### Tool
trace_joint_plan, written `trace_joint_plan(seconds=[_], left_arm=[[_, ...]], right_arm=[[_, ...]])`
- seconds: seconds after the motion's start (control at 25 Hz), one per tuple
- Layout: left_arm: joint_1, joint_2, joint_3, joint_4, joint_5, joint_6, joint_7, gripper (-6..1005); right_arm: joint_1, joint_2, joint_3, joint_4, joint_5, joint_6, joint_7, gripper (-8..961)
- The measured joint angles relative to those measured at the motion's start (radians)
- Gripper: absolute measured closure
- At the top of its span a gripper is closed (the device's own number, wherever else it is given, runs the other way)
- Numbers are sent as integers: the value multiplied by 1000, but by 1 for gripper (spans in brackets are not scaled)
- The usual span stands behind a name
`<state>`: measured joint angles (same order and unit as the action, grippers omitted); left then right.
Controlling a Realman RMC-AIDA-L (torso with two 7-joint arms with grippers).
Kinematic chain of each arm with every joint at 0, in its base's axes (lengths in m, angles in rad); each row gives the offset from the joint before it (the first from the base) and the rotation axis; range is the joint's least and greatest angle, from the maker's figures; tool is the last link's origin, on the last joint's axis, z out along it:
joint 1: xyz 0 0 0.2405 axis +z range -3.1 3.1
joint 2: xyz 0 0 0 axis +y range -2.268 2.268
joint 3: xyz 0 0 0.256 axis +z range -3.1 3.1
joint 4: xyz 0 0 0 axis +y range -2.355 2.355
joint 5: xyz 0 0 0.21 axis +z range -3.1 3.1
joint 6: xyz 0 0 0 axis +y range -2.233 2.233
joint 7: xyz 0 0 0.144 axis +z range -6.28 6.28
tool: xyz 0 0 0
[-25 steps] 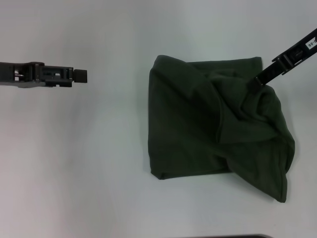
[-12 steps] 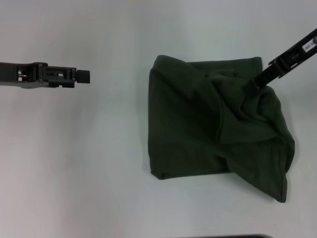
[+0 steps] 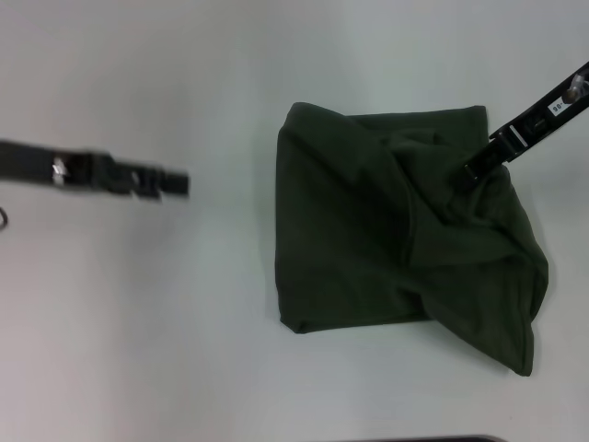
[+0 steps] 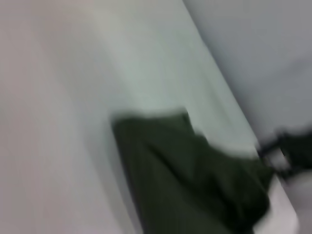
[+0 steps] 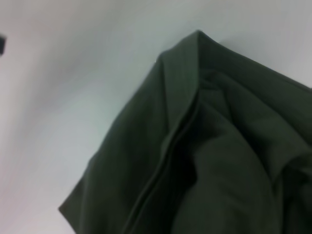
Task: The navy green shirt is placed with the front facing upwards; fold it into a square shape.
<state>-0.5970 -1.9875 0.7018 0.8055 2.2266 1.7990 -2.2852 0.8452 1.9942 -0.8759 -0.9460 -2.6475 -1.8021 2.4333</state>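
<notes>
The navy green shirt (image 3: 386,230) lies on the white table as a rumpled, roughly square bundle, right of centre in the head view. No lettering or collar shows. My right gripper (image 3: 466,173) comes in from the upper right and is part open over a raised peak of fabric near the shirt's far right part; creases run out from that point. My left gripper (image 3: 180,184) hovers over bare table well to the left of the shirt, touching nothing. The right wrist view is filled by folded layers of the shirt (image 5: 204,146). In the left wrist view the shirt (image 4: 195,185) shows farther off.
The white table (image 3: 138,322) stretches bare to the left of and in front of the shirt. A dark edge (image 3: 433,439) shows at the near border of the head view. The right arm (image 4: 290,151) appears as a dark shape in the left wrist view.
My left gripper has moved right and nearer, toward the shirt. My right gripper has shifted slightly inward over the shirt. The bundle's outline is nearly unchanged.
</notes>
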Motion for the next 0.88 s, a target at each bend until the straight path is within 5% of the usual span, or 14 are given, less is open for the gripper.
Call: trace_joint_plan(seconds=[0.12,0.32,0.44,0.88], left_arm=[[-6,-3,79,-6,0,37,-1,212],[-10,-14,87,-1,0,39,-5,214],[-10,-12,85,-2,-3,31,-7,214],[-9,-10,85,-4,0,10,-9,217]], right_arm=[[2,0,-1,7,-3,10,0,403],[7,4,-5,1,-4,19,-3,555],[6,1,-5,-3,-6,22,2,789],[-30,-22,9,-71,-41,84,82,847]])
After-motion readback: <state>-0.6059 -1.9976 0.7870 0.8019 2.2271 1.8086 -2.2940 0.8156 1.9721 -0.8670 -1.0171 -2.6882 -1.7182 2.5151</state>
